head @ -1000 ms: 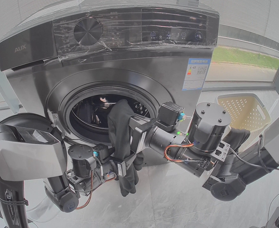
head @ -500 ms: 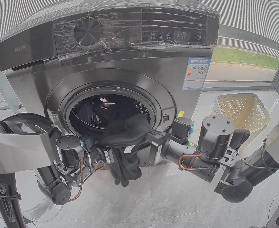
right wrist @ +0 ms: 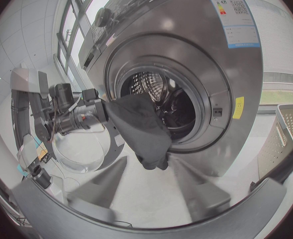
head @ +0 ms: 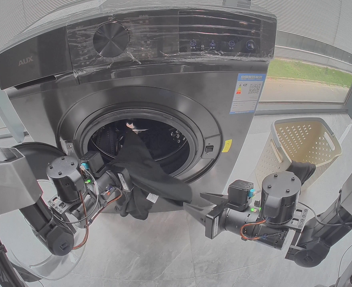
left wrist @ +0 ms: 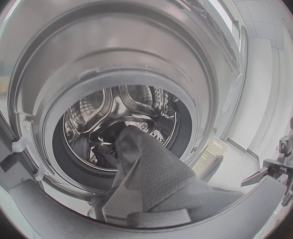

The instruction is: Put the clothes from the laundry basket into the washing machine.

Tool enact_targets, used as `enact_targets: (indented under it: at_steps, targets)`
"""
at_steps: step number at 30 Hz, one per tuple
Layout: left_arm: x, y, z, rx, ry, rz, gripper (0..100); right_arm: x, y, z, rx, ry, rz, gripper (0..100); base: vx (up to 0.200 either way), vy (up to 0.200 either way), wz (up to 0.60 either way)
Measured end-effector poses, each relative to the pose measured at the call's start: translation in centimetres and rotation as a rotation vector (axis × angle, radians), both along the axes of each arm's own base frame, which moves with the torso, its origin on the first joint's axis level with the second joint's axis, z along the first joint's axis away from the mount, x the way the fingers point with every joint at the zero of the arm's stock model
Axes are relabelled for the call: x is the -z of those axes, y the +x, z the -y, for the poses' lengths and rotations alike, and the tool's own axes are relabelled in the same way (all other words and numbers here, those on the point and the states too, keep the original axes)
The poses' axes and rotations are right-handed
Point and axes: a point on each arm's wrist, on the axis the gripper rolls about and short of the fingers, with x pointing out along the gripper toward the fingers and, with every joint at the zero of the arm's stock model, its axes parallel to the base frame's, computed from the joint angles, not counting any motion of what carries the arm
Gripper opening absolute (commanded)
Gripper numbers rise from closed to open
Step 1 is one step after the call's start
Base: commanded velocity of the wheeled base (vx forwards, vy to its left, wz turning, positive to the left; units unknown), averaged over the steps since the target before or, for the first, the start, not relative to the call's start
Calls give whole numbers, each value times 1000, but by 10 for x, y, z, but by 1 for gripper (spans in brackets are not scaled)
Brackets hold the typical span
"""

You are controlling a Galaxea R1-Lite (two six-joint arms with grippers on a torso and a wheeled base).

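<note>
My left gripper (head: 122, 182) is clamped on the dark garment (head: 152, 176) at the lower left rim of the washing machine (head: 144, 80) opening. Left wrist view: one end lies inside the drum (left wrist: 96, 107). Right wrist view: the rest hangs outside the rim. My right gripper (head: 195, 203) is spread and empty, below the opening's right side.

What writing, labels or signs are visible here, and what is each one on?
Washing machine, drawer front: a short pale brand mark, not quoted here.
Control panel: icons and legends beside the dial, blurred under plastic film.
Blue-topped energy label: code square and fine print, too small to read.
Yellow sticker by the door opening: too small to read.
White tag on the dark garment: unreadable.
</note>
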Motion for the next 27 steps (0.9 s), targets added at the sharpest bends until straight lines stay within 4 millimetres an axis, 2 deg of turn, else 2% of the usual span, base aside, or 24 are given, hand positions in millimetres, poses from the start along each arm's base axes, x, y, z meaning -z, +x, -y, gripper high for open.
enact_targets:
  at_steps: [9, 17, 23, 27]
  targets:
    - [-10, -22, -12, -5, 1, 0, 0, 19, -5, 15, 35, -79, -69, 100, 0, 0, 0]
    - [-15, -47, -22, 4, 17, -6, 0, 20, 14, 31, 134, -72, -65, 100, 0, 0, 0]
    - [-11, -59, -26, 5, 68, -19, 0, 19, 19, 36, 159, -62, -66, 100, 0, 0, 0]
    - [-8, -57, -26, 4, 95, -24, 0, 19, 19, 34, 157, -58, -64, 100, 200, 0, 0]
